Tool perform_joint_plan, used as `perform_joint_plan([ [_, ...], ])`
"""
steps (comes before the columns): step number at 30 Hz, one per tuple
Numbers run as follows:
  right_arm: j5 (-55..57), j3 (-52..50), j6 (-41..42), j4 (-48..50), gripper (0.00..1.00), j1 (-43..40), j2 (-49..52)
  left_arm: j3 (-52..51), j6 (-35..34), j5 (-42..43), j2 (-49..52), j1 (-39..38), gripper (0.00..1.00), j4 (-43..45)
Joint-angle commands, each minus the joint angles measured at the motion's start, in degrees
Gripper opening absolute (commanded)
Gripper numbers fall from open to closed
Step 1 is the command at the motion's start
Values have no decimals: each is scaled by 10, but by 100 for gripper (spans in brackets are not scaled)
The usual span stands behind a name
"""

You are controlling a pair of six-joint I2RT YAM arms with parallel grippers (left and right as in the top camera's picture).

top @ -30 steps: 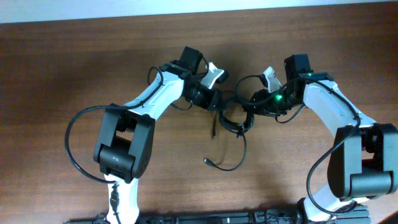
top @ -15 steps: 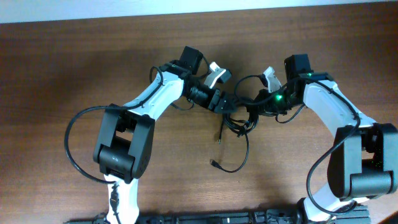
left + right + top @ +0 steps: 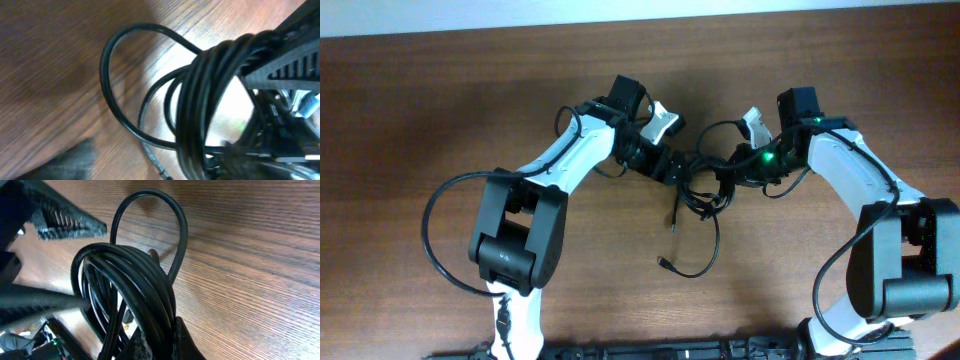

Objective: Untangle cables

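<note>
The right gripper (image 3: 159, 342) has its two fingers (image 3: 184, 339) squeezed tight on the cables (image 3: 135, 280), a thick black bunch of loops. One bumpy finger (image 3: 287, 67) of the left gripper (image 3: 668, 163) sits right against the same bunch, but that gripper is not squeezing it. The bunch is between the two grippers, near the middle of the brown table (image 3: 420, 130). One loop (image 3: 112, 85) sticks out over the wood. A thin cord (image 3: 715, 240) curls toward the near edge and ends in a small plug (image 3: 663, 264).
</note>
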Motion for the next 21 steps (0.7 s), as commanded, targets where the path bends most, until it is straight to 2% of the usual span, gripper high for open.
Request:
perform_joint_plan([
  [1, -69, 7, -26, 0, 4, -3, 3, 3, 6, -15, -21, -2, 50, -1],
  [3, -72, 7, -26, 0, 4, -3, 3, 3, 3, -8, -21, -2, 35, -1],
  [5, -72, 7, -26, 0, 4, -3, 3, 3, 4, 49, -21, -2, 22, -1],
  [7, -72, 7, -26, 0, 4, -3, 3, 3, 4, 90, -21, -2, 28, -1],
  [9, -72, 7, -26, 0, 4, -3, 3, 3, 4, 93, -21, -2, 27, -1],
  [10, -72, 7, -26, -1, 4, -3, 3, 3, 4, 90, -21, -2, 24, -1],
  [11, -72, 7, -26, -4, 4, -3, 3, 3, 4, 67, -21, -2, 25, -1],
  [13, -72, 7, -36, -11, 4, -3, 3, 3, 4, 15, -21, 0, 77, -3],
  [15, -72, 7, -36, -11, 4, -3, 3, 3, 4, 8, -21, 3, 89, -3],
  [18, -68, 7, -36, -11, 4, -3, 3, 3, 4, 13, -21, 3, 84, -3],
  [21, -44, 7, -36, -13, 4, -3, 3, 3, 4, 15, -44, 3, 89, -3],
])
